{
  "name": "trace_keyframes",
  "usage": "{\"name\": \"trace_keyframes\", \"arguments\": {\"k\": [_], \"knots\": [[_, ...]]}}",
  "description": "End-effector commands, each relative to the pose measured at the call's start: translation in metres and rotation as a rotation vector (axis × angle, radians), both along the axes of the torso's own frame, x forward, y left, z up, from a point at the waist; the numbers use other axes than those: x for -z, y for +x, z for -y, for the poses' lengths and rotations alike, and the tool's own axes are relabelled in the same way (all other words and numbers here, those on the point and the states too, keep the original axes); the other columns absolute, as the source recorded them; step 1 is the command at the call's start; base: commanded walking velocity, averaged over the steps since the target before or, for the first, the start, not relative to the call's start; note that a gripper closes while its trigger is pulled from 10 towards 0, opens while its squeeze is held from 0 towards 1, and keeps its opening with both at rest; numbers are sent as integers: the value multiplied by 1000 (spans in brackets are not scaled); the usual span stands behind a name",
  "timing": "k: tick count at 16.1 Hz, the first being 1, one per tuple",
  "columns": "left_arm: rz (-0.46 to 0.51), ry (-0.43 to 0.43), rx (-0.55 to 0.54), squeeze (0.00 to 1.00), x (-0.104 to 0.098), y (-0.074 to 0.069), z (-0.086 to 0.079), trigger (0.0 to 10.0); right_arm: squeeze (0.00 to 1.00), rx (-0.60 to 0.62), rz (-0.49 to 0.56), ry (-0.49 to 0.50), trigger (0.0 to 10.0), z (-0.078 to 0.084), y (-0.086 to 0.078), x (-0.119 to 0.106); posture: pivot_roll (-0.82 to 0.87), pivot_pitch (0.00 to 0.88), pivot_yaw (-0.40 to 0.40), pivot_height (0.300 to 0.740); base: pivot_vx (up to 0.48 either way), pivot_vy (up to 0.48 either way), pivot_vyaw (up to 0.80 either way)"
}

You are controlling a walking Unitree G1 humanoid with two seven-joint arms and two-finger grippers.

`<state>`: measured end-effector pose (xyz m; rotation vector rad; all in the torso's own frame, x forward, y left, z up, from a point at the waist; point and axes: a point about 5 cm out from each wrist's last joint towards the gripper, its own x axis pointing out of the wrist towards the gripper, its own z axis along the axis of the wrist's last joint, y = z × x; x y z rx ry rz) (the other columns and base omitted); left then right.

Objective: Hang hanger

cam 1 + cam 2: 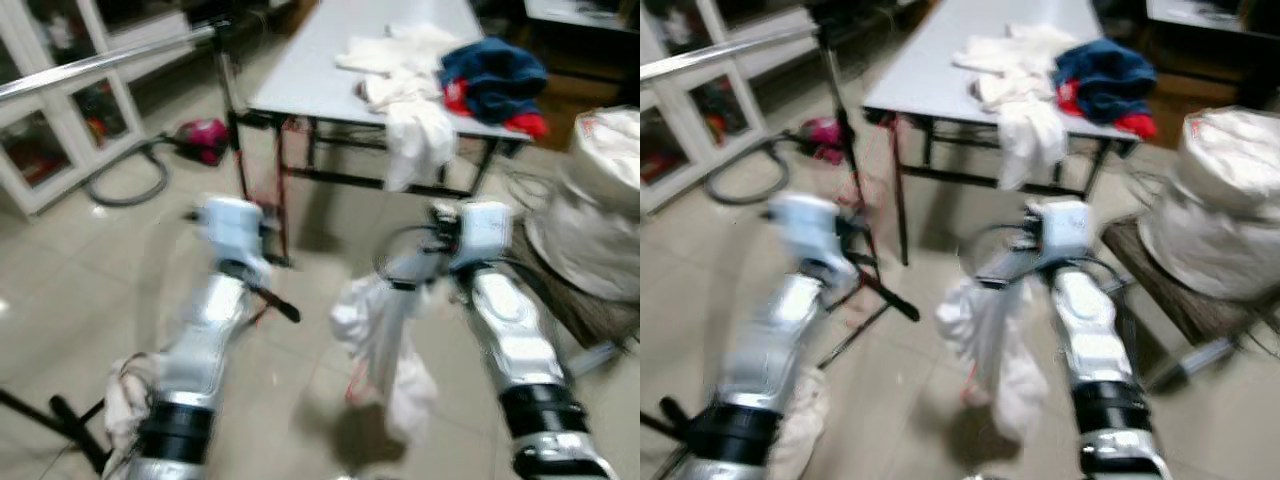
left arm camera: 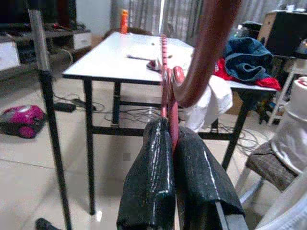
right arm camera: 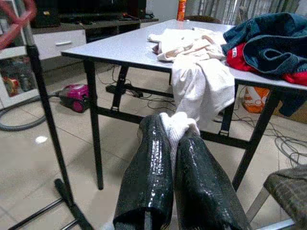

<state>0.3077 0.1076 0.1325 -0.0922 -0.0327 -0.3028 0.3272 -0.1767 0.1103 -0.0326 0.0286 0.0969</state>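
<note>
The left gripper point(image 2: 168, 143) is pinching the red hanger point(image 2: 165, 76) – its two black fingers point(image 2: 148, 177) are pressed together on the thin red bar, with the hanger's brown hook point(image 2: 211, 43) curving up above them. The right gripper point(image 3: 175, 139) is clamped on a fold of white cloth point(image 3: 178, 123), and from the head views that garment point(image 1: 385, 345) is drooping between the two arms towards the tiled floor point(image 1: 60, 300).

Just beyond the left arm is standing a thin black stand point(image 1: 232, 120) carrying a silver rail point(image 1: 100, 62) – most likely the place for the hanger. The head views are blurring, so the robot is probably moving as it approaches.

To do this step well, the hook needs turning so its open side is facing the rail, then lifting above the bar and lowering onto it, rather than pushing in from the side, which could be tipping the light stand. The right gripper should be keeping the cloth off the floor and clear of the stand's feet point(image 1: 895, 300).

Farther off, a grey table point(image 1: 330, 60) is holding white clothes point(image 1: 405, 90) and a blue and red pile point(image 1: 495, 80), with a pink vacuum point(image 1: 203, 138) lying on the floor beside it
</note>
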Motion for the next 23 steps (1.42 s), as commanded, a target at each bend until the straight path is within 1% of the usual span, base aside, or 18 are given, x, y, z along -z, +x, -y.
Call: {"name": "trace_keyframes", "arguments": {"k": [1,2,4,9,15,16,18,22,23], "knots": [[-16,7,-48,0,2,3,-12,10000,0,-24,40,9,10000,-9,3,-7,16,0,2,740,0,0,0],[-17,27,-47,0,3,3,-12,10000,0,-25,35,11,10000,-9,3,-6,17,0,2,740,0,0,0],[-19,28,-51,0,3,4,-13,10000,0,-27,28,11,10000,-9,3,-5,18,0,1,740,0,0,0],[-18,52,-50,0,5,5,-13,10000,0,-36,17,8,10000,-9,4,-3,18,0,-9,740,0,-466,0],[-27,47,-56,0,7,6,-12,10000,0,-43,11,7,10000,-9,4,-2,18,0,-11,740,0,-448,0],[-27,44,-54,0,7,5,-12,10000,0,-45,10,7,10000,-10,4,-1,18,0,-11,740,266,-398,0],[-26,73,-57,0,9,5,-13,10000,0,-45,7,8,10000,-9,3,0,18,0,-11,740,0,0,0],[-14,67,-36,0,7,5,-13,10000,0,-46,19,1,10000,-11,1,0,16,0,-6,740,0,0,0],[-15,61,-37,0,7,6,-13,10000,0,-46,7,6,10000,-11,2,2,13,0,-3,740,0,0,0]]}}
